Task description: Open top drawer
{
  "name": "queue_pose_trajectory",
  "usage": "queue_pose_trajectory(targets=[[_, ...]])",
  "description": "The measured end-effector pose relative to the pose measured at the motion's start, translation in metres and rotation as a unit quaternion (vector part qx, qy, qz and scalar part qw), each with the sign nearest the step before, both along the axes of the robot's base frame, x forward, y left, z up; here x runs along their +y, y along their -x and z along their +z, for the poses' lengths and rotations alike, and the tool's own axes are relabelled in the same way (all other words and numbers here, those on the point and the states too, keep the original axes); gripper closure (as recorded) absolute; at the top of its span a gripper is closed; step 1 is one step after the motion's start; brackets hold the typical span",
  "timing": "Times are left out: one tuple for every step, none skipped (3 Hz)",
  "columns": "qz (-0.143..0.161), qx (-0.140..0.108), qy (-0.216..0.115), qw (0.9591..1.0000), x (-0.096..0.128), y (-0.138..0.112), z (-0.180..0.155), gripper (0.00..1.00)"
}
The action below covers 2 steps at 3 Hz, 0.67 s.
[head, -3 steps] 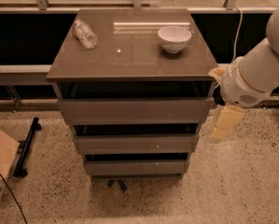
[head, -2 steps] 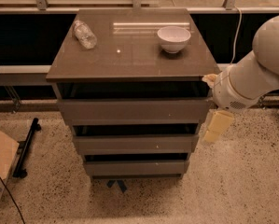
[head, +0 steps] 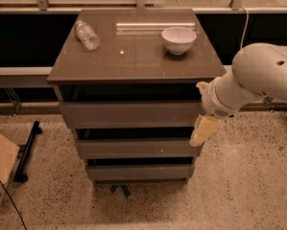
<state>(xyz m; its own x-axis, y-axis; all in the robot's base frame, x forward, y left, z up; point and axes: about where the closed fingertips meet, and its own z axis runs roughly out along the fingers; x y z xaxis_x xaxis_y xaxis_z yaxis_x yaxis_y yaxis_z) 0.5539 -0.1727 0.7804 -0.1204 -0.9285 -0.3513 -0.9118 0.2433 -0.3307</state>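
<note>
- Plastic bottle [head: 87,35] lying on desk [head: 133,63], back left.
- Top drawer [head: 131,114] directly under desk top, above 2 lower fronts.
- White bowl [head: 178,40] upright, back right.
- Gripper [head: 197,114] beside top drawer's right end, fingers [head: 203,131] spread.

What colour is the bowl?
White bowl, camera view; the claw hangs beside the top drawer.

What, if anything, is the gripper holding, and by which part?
Nothing that can be seen: the gripper hangs beside the right end of the top drawer, with no object in it.
</note>
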Motion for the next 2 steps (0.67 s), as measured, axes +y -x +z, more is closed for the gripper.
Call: queue_pose_trajectory(targets=[[-0.009,0.002,-0.011,0.9999,0.005,-0.019,-0.025,0.00],[-0.013,0.007,-0.022,0.9997,0.009,-0.038,-0.048,0.00]])
